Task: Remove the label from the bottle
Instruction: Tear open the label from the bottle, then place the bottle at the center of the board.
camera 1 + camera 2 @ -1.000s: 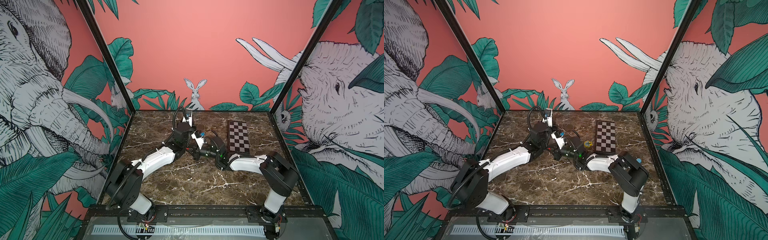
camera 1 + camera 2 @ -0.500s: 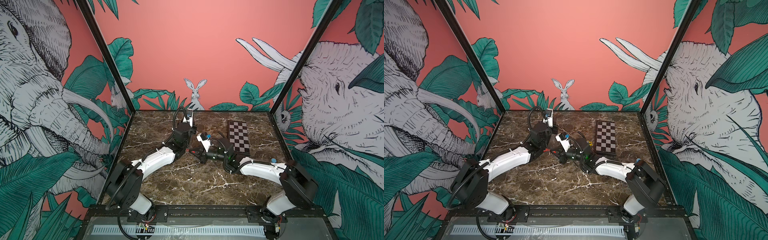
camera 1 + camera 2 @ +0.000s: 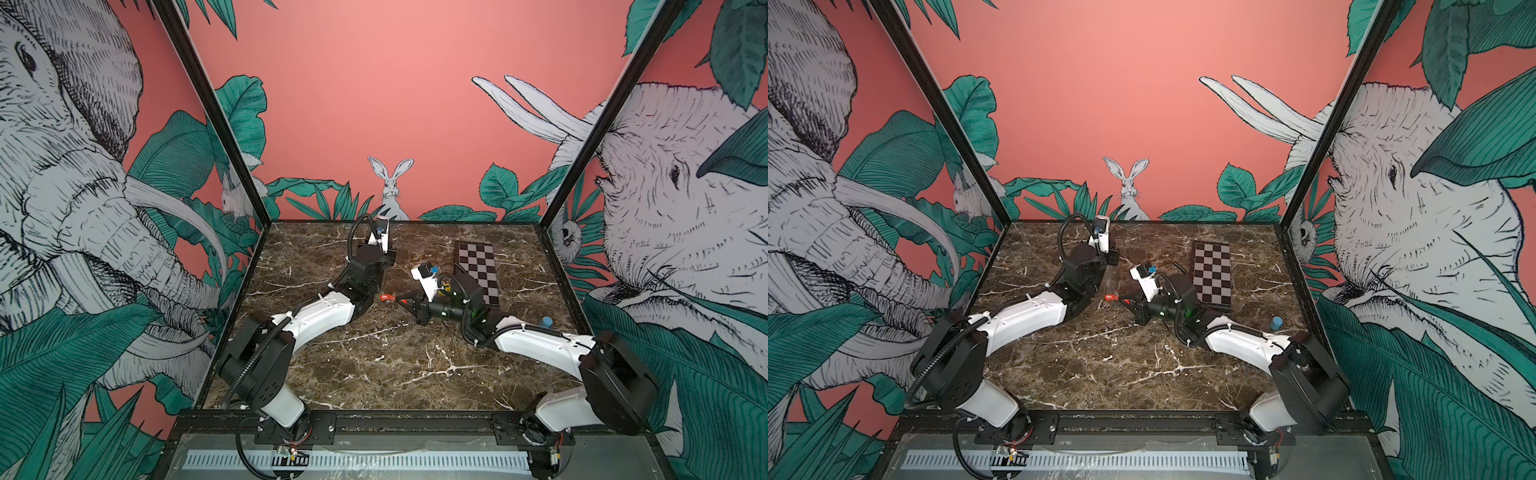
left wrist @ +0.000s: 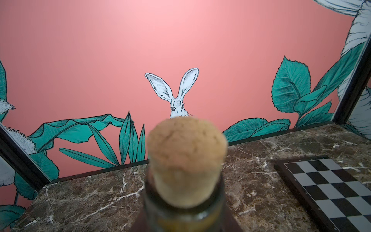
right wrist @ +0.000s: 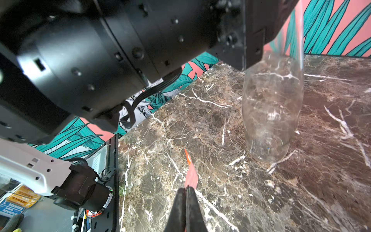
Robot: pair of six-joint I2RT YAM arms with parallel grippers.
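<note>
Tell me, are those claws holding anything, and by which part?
The right gripper pinches the label by one end; the left gripper grips the bottle at its neck.

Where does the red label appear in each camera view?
In a top view: label mid-table, left of the chessboard.
In a top view: label likewise.
Left wrist: absent.
Right wrist: label in the right gripper, near the bottle.
Landmark: chessboard, missing only from right wrist.
</note>
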